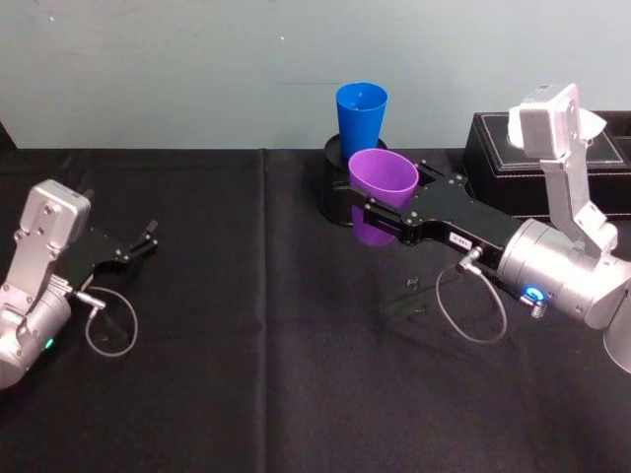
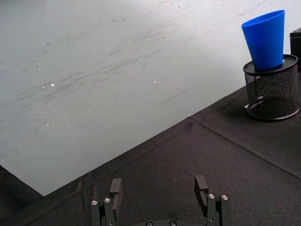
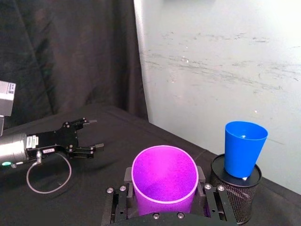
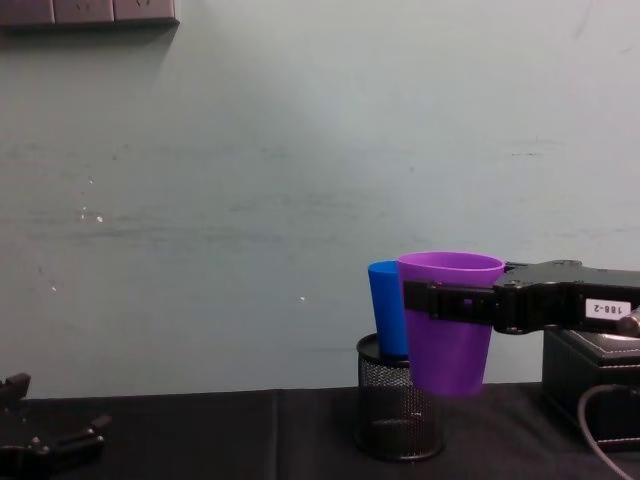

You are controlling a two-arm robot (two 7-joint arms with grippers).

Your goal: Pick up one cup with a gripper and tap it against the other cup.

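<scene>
My right gripper (image 1: 386, 202) is shut on the purple cup (image 1: 383, 182), holding it upright in the air by its sides. The blue cup (image 1: 361, 116) stands on an upturned black mesh pen holder (image 1: 335, 187) just behind it. In the right wrist view the purple cup (image 3: 163, 179) sits between the fingers, and a gap shows between it and the blue cup (image 3: 243, 148). From the chest the purple cup (image 4: 450, 330) overlaps the blue cup (image 4: 387, 310). My left gripper (image 1: 148, 238) rests open at the table's left, with nothing in it.
A black box (image 1: 513, 148) stands at the back right, beside the pen holder (image 4: 400, 410). Black cloth covers the table (image 1: 246, 374), and a pale wall rises right behind it. A cable loop hangs under each wrist.
</scene>
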